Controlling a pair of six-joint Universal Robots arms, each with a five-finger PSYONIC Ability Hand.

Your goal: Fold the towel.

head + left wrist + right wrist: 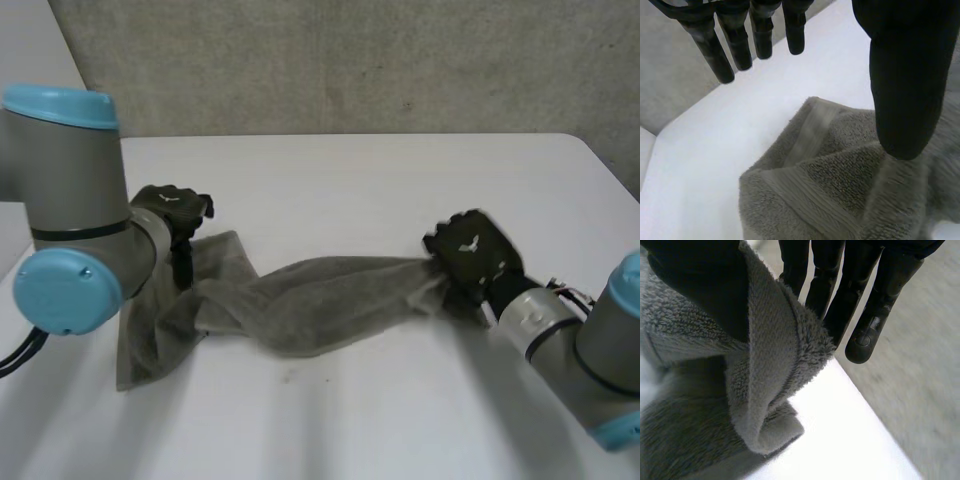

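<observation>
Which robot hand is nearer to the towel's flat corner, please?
Left. The left robot hand is open over that end; the right robot hand pinches the towel's opposite end.

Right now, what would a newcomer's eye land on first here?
The grey towel, bunched into a thick band across the white table between both hands. The right hand pinches one end between thumb and fingers; the left hand is open over the other end, fingers straight.
</observation>
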